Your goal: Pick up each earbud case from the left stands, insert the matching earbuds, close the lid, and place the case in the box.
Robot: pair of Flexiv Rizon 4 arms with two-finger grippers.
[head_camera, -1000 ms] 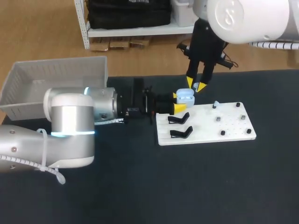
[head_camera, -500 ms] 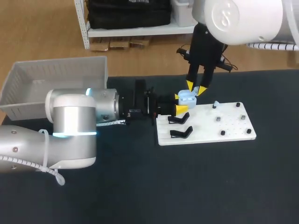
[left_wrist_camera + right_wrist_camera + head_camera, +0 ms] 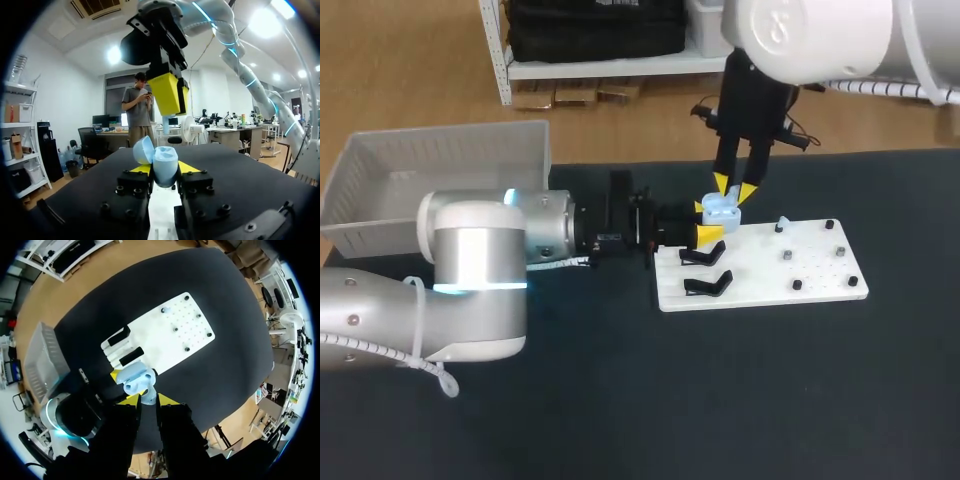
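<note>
My left gripper reaches in from the left and is shut on a light blue earbud case with its lid open, held over the far-left corner of the white board. In the left wrist view the case sits between the yellow tips of that gripper. My right gripper hangs straight above the case, shut on a light blue earbud whose stem points down at it. The right wrist view shows the earbud between the right gripper tips, just over the case.
Two black stands sit on the board's left part. Another pale earbud and small dark pegs stand on its right part. A grey bin sits at the table's far left corner.
My right arm has shifted a little to the left and brought the earbud down closer over the case. The left gripper with the case has edged slightly right.
</note>
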